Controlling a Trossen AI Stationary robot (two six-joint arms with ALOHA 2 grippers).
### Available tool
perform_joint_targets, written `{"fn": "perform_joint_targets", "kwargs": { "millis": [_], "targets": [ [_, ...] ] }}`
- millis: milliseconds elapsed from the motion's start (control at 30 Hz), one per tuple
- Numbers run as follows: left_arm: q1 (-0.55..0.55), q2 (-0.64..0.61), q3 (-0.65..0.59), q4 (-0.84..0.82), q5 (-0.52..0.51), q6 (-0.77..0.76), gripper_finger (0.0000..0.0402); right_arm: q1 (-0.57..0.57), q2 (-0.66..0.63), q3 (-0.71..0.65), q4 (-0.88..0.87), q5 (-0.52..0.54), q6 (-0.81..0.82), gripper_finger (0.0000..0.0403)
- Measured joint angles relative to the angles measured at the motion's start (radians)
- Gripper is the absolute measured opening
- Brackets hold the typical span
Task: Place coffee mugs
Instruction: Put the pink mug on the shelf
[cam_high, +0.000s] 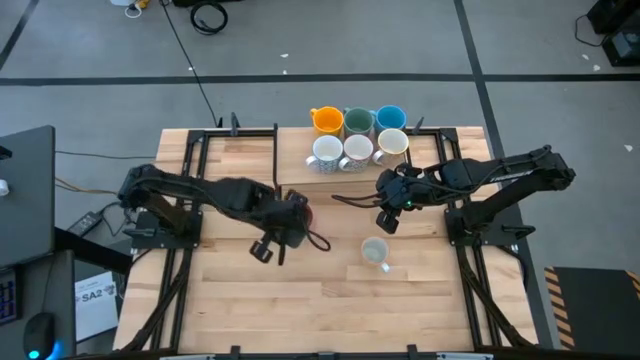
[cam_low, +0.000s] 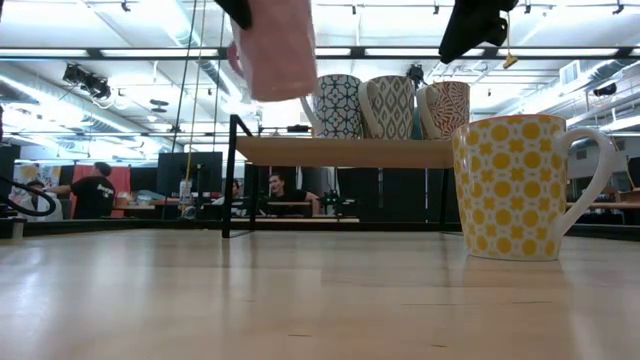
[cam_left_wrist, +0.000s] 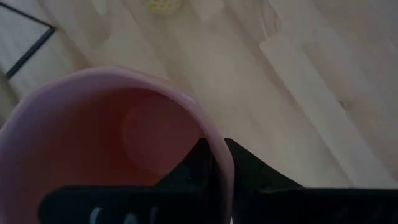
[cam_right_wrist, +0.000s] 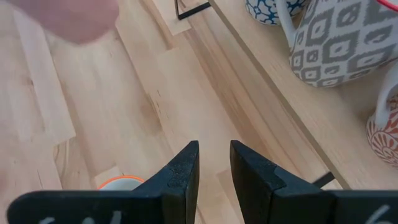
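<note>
My left gripper (cam_high: 298, 212) is shut on the pink mug (cam_low: 275, 45), held high above the table's middle. The pink mug's mouth fills the lower left of the left wrist view (cam_left_wrist: 112, 149). My right gripper (cam_high: 388, 220) hangs to the right of it, narrowly open (cam_right_wrist: 214, 168) and holding nothing. A yellow-patterned mug (cam_low: 520, 185) stands upright on its base on the table (cam_high: 375, 250), just on the near side of the right gripper. Several mugs stand on a raised shelf (cam_high: 300, 175) at the far edge: orange (cam_high: 327, 120), dark green (cam_high: 358, 122), blue (cam_high: 390, 118) and three pale patterned ones (cam_low: 390, 107). My left gripper holds the pink mug by its rim (cam_left_wrist: 219, 155), with one finger (cam_left_wrist: 193, 171) inside the mug and the other (cam_left_wrist: 261, 180) outside against the wall. The mug is lifted clear of the table and hangs below the gripper, slightly tilted.
The shelf stands on thin black legs (cam_low: 232, 175) above the table top, with a gap under it. Bare wood lies all around the yellow-patterned mug and toward the near edge. People sit at desks in the room beyond (cam_low: 95, 190).
</note>
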Motion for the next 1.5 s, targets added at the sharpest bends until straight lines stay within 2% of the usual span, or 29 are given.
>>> {"fn": "perform_joint_targets", "kwargs": {
  "millis": [233, 467, 933, 1233, 1500],
  "targets": [
    [0.088, -0.059, 0.054, -0.086, -0.003, 0.091, 0.0034, 0.0, 0.0, 0.0, 0.002, 0.0, 0.0, 0.0096],
    [0.233, -0.119, 0.057, -0.121, -0.034, 0.222, 0.0034, 0.0, 0.0, 0.0, 0.002, 0.0, 0.0, 0.0096],
    [0.555, -0.14, 0.057, -0.073, -0.037, 0.533, 0.0034, 0.0, 0.0, 0.0, 0.01, 0.0, 0.0, 0.0096],
    [0.688, -0.107, 0.057, -0.021, 0.075, 0.679, 0.0034, 0.0, 0.0, 0.0, 0.011, 0.0, 0.0, 0.0096],
    [0.725, -0.04, 0.057, -0.014, 0.133, 0.76, 0.0035, 0.0, 0.0, 0.0, 0.029, 0.0, 0.0, 0.0096]
  ]
}}
